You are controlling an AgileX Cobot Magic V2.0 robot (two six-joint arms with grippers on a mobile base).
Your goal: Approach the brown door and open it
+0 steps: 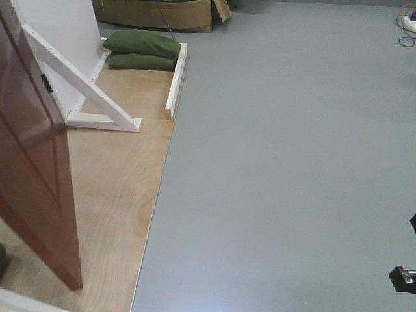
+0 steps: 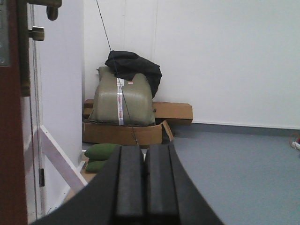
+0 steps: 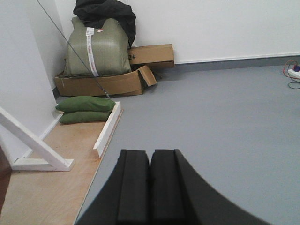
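Door is swung ajar, frame weighted by sandbags so nothing gets tipped; jaws of left gripper and right gripper are pressed together, empty

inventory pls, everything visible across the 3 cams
brown door: 1, reddish-brown, far left
door handle: 1, brass, on the door
wall panel: 1, white, diagonal brace, behind the door
sandbags: 2, green, stacked at the panel's foot
plywood base: 1, tan, under door and panel
floor: grey, right side
cardboard boxes: at least 2, brown, by the back wall
sack: 1, olive, in the open box
cloth: 1, black, on the sack
plug block with cables: 1, white, far right
left tool: 1, black, shut, empty
right tool: 1, black, shut, empty
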